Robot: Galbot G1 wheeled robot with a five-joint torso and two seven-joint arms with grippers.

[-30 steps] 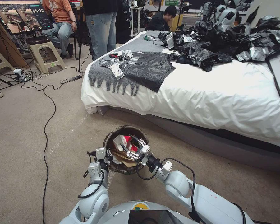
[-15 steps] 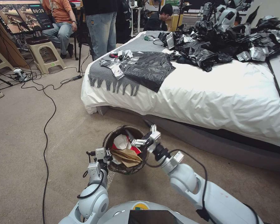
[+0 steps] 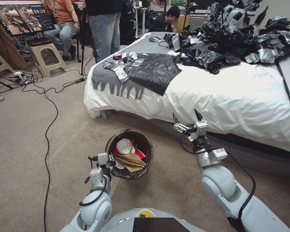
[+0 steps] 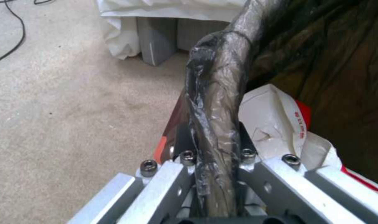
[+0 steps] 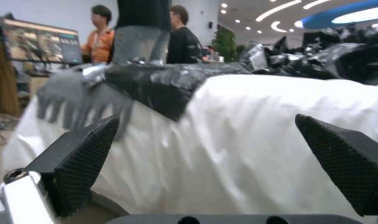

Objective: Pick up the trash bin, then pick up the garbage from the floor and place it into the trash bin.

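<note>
The trash bin (image 3: 145, 158), round with a dark brown liner over its rim, sits low in front of me over the carpet. My left gripper (image 3: 111, 163) is shut on its near rim; in the left wrist view the left gripper (image 4: 216, 161) clamps the liner-wrapped rim (image 4: 218, 93). Garbage lies inside the bin: a white-and-red packet (image 3: 125, 146) (image 4: 276, 115) and a brown paper bag (image 3: 130, 161). My right gripper (image 3: 186, 118) is open and holds nothing, raised to the right of the bin beside the bed. Its black fingertips (image 5: 85, 161) stand wide apart, facing the bed.
The bed (image 3: 235, 96) with its white sheet fills the right side, its edge close to the right gripper. Black and silver plastic sheets (image 3: 228, 45) and a grey fringed blanket (image 3: 107, 79) lie on it. A black cable (image 3: 48, 129) runs across the carpet on the left. Stools and people are at the back.
My right gripper has pulled out of the bin and swung up and to the right, toward the bed. The bin and the left gripper have stayed in place.
</note>
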